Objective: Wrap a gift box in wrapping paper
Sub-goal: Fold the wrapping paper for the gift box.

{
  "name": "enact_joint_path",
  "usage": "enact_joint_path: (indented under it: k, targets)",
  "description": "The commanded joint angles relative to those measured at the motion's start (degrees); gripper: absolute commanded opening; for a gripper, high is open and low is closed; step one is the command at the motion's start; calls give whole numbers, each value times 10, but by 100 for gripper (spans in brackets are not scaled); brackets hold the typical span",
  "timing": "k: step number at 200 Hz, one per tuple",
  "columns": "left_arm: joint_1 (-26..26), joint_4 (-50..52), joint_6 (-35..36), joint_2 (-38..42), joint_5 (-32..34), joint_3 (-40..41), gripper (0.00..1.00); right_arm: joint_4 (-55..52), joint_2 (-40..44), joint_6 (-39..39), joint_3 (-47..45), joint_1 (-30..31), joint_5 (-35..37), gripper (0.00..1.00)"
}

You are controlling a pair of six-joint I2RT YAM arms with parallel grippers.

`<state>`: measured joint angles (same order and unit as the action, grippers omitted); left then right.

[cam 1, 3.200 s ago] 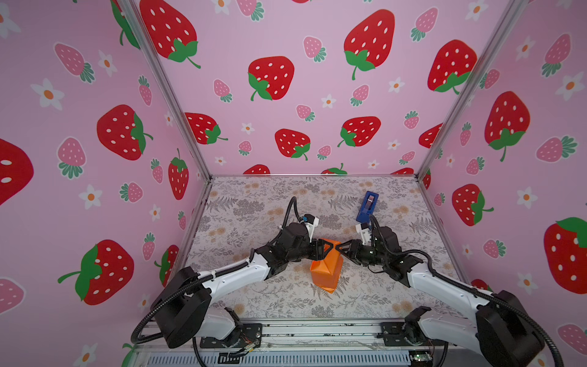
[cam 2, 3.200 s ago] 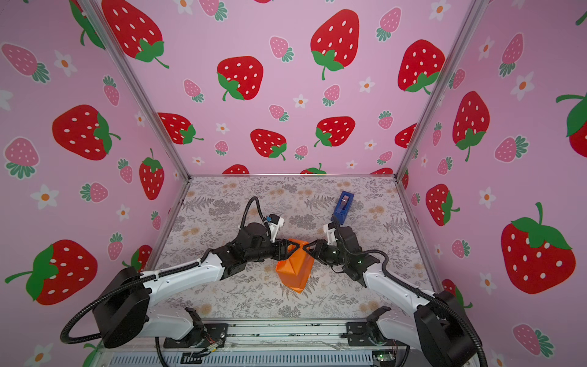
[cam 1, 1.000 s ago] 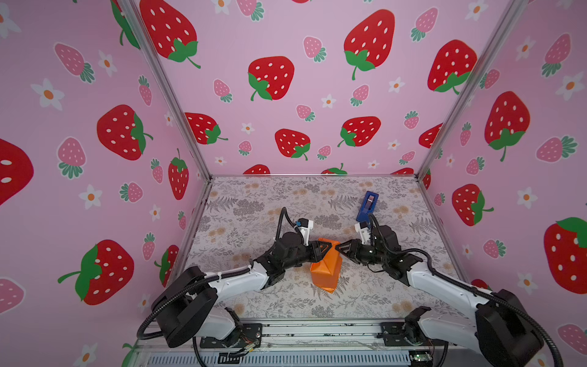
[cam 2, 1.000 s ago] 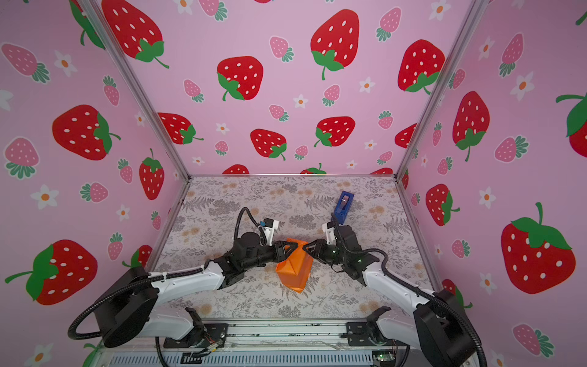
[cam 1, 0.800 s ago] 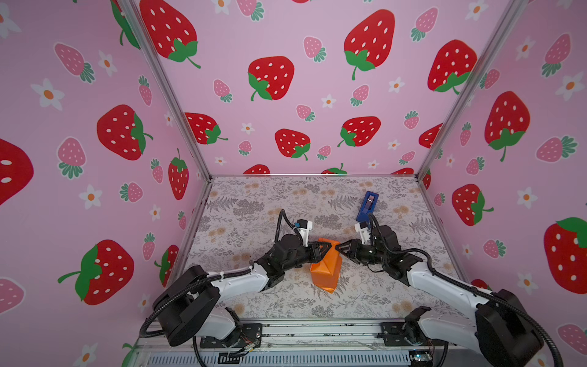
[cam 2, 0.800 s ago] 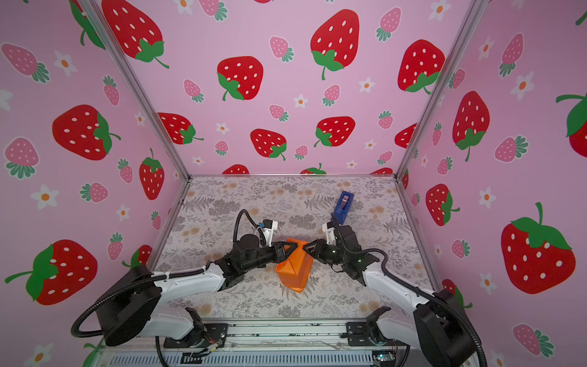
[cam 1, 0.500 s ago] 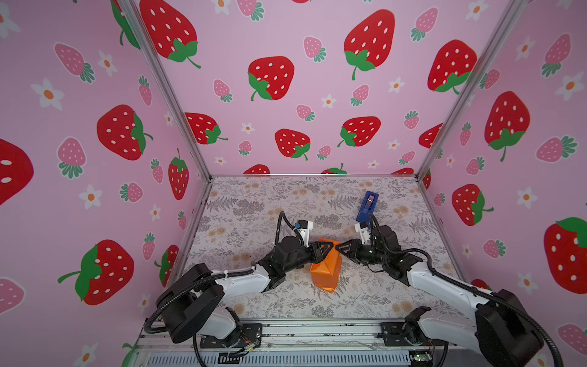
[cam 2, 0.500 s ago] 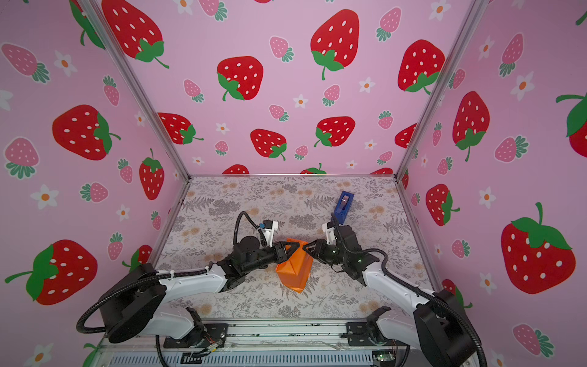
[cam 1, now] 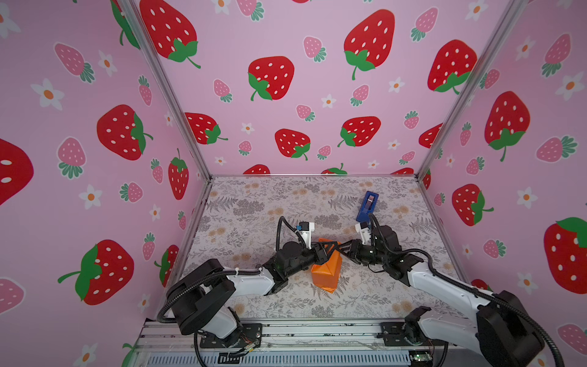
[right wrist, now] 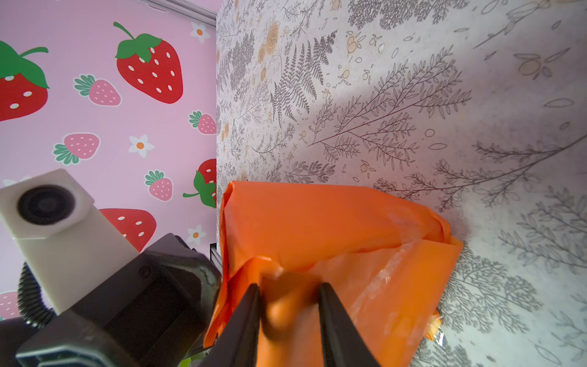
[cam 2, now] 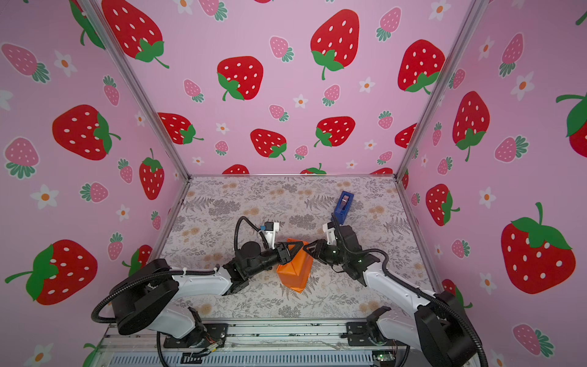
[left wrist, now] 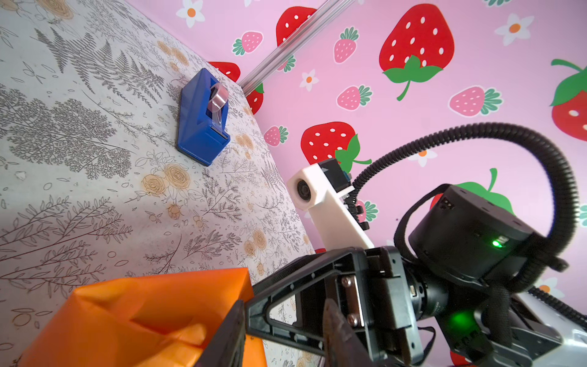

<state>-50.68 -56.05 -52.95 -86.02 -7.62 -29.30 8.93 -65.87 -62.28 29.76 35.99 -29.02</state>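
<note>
The wrapping paper forms a glossy orange parcel standing mid-table; the gift box is hidden inside it. My left gripper is at the parcel's upper far edge. In the left wrist view it is open, one finger touching the paper, with the other arm's finger seen through the gap. My right gripper meets it from the right. In the right wrist view it is partly open at the paper.
A blue tape dispenser stands at the back right, just behind my right wrist. Pink strawberry walls close in the grey floral table on three sides. Clear tape strips shine on the parcel's side.
My left gripper's jaws have partly closed at the parcel's top edge, and the left arm has shifted slightly. The right gripper and the parcel have stayed in place.
</note>
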Motion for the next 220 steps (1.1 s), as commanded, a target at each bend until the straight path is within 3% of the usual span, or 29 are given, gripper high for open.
enact_joint_path:
  k: [1,38,47,70,147,184,220]
  targets:
    - [-14,57,0,2,24,13,42,1,25,-24,-14,4,-7,35]
    - [-21,116,14,26,48,5,42,49,55,-83,-36,16,-23,51]
    - [-23,118,13,25,50,5,42,59,56,-92,-36,22,-29,60]
    - [-23,113,9,15,46,1,42,80,48,-111,-38,41,-30,71]
    - [-24,114,8,9,40,-4,42,149,-1,-141,-54,85,-19,91]
    - [-24,112,9,3,33,-8,42,141,-15,-137,-57,90,9,94]
    - [-24,119,14,12,34,-8,42,112,-18,-125,-62,91,30,81]
